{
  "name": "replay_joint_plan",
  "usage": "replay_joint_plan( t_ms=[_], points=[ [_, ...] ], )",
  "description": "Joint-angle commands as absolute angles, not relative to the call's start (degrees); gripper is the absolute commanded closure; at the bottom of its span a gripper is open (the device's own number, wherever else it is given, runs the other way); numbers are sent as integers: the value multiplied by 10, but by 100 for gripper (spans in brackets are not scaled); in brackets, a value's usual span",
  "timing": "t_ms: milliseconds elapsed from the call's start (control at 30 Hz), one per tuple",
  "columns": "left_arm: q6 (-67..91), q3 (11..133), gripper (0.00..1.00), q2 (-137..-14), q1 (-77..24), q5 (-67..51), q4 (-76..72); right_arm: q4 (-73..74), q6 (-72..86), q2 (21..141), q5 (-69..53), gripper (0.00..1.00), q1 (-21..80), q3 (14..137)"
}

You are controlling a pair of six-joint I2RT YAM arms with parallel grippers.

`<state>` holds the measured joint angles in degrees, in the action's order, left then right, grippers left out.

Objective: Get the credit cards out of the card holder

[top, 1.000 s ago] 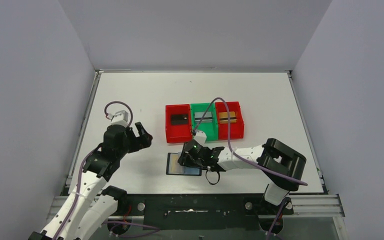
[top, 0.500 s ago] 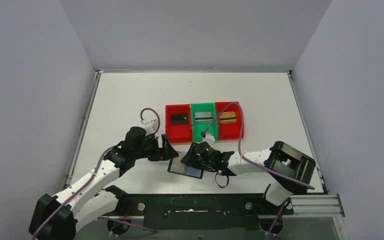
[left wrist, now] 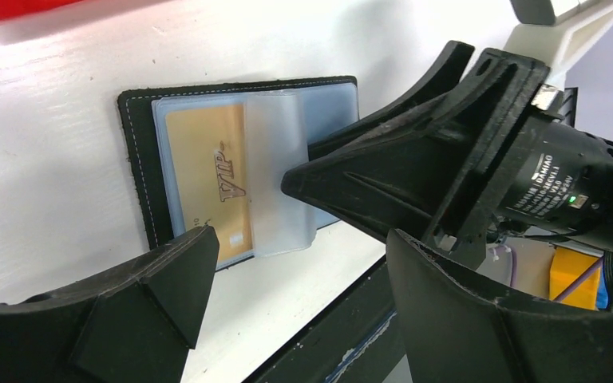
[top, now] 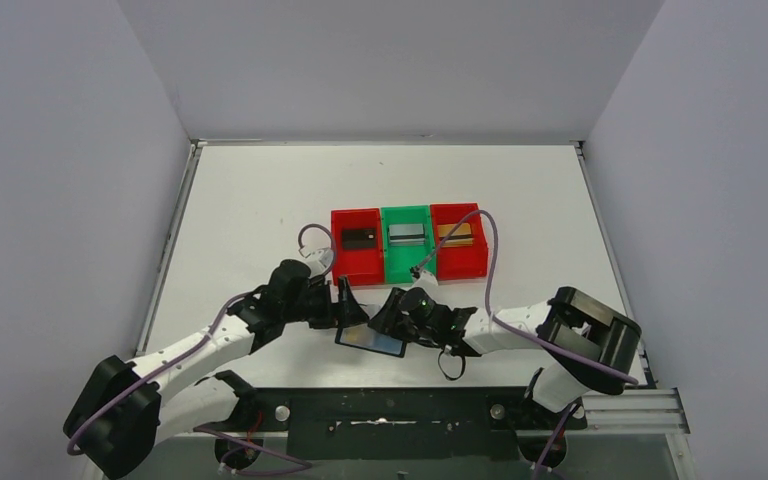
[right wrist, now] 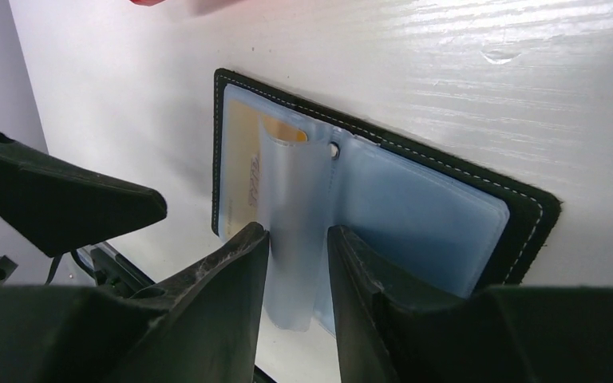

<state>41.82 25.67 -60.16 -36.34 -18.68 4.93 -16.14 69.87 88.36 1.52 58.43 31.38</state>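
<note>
Top external view: the holder point(top: 360, 342) lies open and flat on the table point(top: 250, 200) near the front edge, just in front of the bins point(top: 356, 272). Both arms are bent in low over it, the left gripper point(top: 348, 302) at its left end and the right gripper point(top: 388, 318) over its right half. A black card point(top: 358, 238), a silver card point(top: 406, 233) and a tan card point(top: 455, 235) lie one to a bin, so I judge most of the job done.

The wrist views explain why the right arm sits so low. Its jaws are part open around a clear sleeve point(left wrist: 275, 144) of the holder, with the leaf between the fingertips and standing up off the page beneath. That bares the left page, where a gold VIP card point(left wrist: 207, 171) sits inside a pocket, its lettering readable through the plastic. A pinch there would probably also steady the holder, so that it would not slide when the card is pulled.

The left gripper is the free one — its jaws stand wide apart with nothing between them, low over the table just beside the holder's edge. The VIP card lies just ahead of its fingertips, near but untouched. I cannot tell from these views which edge of the pocket is open, and that decides which way the card can be drawn. The plastic looks thin and slack, so one finger will likely have to get onto the card itself — not just the film over it.
</note>
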Motion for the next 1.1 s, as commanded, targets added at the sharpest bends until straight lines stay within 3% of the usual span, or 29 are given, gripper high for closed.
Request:
replay_joint_plan(
  t_ms=[0,400,567,667,800,967,1067],
  points=[
    [431,255,23,-621,-371,-194,-13,-197,709,849,41,64,579,295],
    [452,258,33,-689,-416,-195,-68,-188,720,824,54,62,576,280],
    [458,263,44,-710,-428,-194,-85,-167,722,808,70,61,576,280],
    [462,264,60,-714,-431,-193,-92,-147,722,791,90,59,575,279],
    [465,264,63,-713,-435,-192,-106,-121,715,760,111,57,576,278],
    [462,279,63,-734,-447,-205,-124,-71,722,707,163,48,581,279],
    [458,298,62,-760,-468,-214,-134,-26,738,673,200,37,587,279]
  ],
)
